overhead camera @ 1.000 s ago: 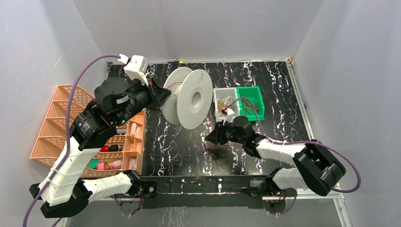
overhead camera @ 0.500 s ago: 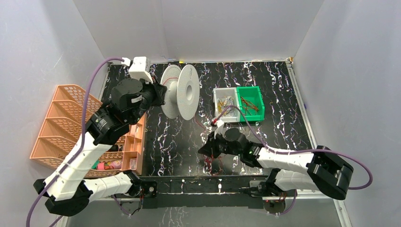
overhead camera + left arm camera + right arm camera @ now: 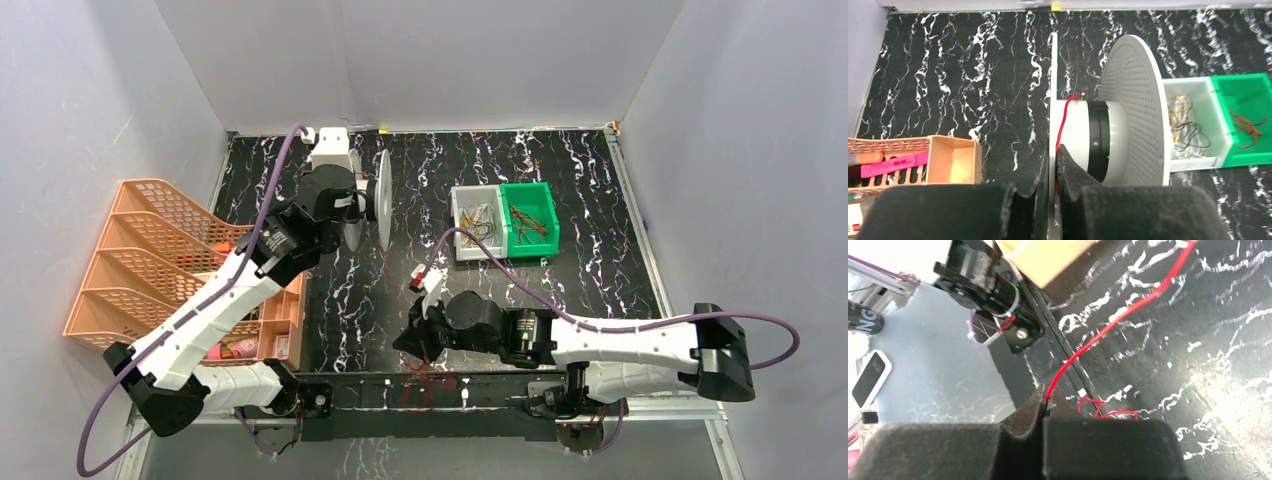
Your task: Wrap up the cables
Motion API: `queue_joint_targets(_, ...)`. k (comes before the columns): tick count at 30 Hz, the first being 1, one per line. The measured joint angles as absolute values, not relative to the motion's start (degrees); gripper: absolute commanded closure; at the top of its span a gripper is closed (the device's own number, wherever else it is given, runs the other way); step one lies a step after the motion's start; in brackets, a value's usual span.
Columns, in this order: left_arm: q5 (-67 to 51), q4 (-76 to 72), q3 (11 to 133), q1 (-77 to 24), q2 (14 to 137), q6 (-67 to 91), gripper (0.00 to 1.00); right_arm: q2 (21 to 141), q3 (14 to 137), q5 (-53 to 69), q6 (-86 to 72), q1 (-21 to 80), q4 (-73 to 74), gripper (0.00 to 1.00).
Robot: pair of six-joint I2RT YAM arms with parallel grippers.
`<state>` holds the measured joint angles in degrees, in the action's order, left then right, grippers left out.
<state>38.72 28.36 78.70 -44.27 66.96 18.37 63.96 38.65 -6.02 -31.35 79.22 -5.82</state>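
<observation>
Near the front edge of the table (image 3: 600, 180), the red cable (image 3: 1108, 324) is pinched between the pressed-together jaws of the right gripper (image 3: 1048, 401) and is stretched away from their tips across the dark surface. Loose loops are seen just beside them. Farther back, the left gripper (image 3: 1053, 152) is clamped on the thin flange of the white reel (image 3: 1135, 115), along which the cable is led down from the hub.

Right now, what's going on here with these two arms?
The left tool is shut on the rim of a white spool, holding it on edge. The right tool is shut on a thin red cable, raised well above the table near its front edge. The cable runs fairly straight away from it. Red cable also shows against the spool's core.
</observation>
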Motion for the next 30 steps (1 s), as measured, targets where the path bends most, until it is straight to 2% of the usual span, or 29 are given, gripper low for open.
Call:
queue_joint_targets(5, 39.4, 28.6, 75.6, -44.3, 67.4, 16.8, 1.00, 64.4, 50.1, -11.4, -29.5, 82.9, 3.4, 1.00)
queue_joint_targets(19, 35.1, 32.9, 70.0, -46.3, 67.3, 12.3, 1.00, 68.8, 73.7, -27.3, -19.9, 83.0, 29.2, 1.00)
queue_joint_targets(30, 30.3, 35.4, 68.1, -55.8, 67.1, 8.1, 1.00, 68.9, 82.0, -37.3, -8.7, 80.2, 36.7, 1.00)
